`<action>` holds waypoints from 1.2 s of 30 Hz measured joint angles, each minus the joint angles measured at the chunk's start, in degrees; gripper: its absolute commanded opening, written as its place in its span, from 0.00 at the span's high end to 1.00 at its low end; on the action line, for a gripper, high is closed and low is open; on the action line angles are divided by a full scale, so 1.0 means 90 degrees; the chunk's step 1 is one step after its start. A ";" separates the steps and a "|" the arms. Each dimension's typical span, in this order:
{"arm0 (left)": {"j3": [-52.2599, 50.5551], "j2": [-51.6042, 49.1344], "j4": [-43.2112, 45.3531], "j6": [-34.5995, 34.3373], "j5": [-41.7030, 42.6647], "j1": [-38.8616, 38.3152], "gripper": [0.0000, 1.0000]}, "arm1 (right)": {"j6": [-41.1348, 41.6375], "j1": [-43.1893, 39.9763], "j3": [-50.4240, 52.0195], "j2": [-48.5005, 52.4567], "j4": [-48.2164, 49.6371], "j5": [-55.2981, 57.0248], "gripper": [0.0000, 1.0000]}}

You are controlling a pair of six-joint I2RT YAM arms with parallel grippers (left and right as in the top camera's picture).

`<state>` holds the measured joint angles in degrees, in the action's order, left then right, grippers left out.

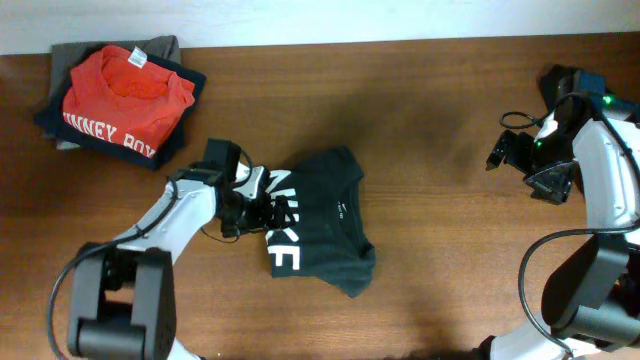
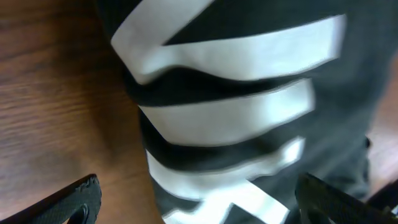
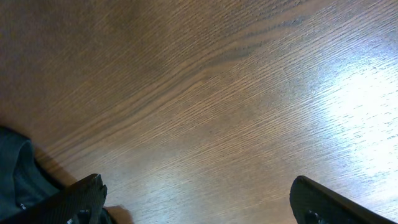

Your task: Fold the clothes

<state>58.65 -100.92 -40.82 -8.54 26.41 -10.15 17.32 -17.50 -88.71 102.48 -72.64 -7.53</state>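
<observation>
A dark green T-shirt (image 1: pixel 325 215) with white letters lies folded small on the wooden table, a little left of centre. My left gripper (image 1: pixel 262 208) is open at the shirt's left edge. In the left wrist view its fingers (image 2: pixel 202 202) straddle the shirt's white print (image 2: pixel 230 112), one fingertip over bare wood, the other over the cloth. My right gripper (image 1: pixel 503 152) is open and empty at the far right, well away from the shirt. The right wrist view shows its fingers (image 3: pixel 199 199) over bare wood, with a corner of the dark shirt (image 3: pixel 15 168) at lower left.
A stack of folded clothes (image 1: pixel 125 95), a red printed shirt on top of navy and grey ones, sits at the back left corner. The table's far edge (image 1: pixel 350 42) runs along the top. Cables hang by the right arm (image 1: pixel 600 170).
</observation>
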 measured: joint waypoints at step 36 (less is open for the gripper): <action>0.0308 -0.1625 0.1450 -0.0240 0.2543 0.0083 0.82 | 0.0000 0.0000 0.0000 0.0000 0.0002 0.0000 0.01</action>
<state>61.43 -115.55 -27.77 -10.70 49.30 -9.41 17.32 -17.50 -88.71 102.48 -72.62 -7.53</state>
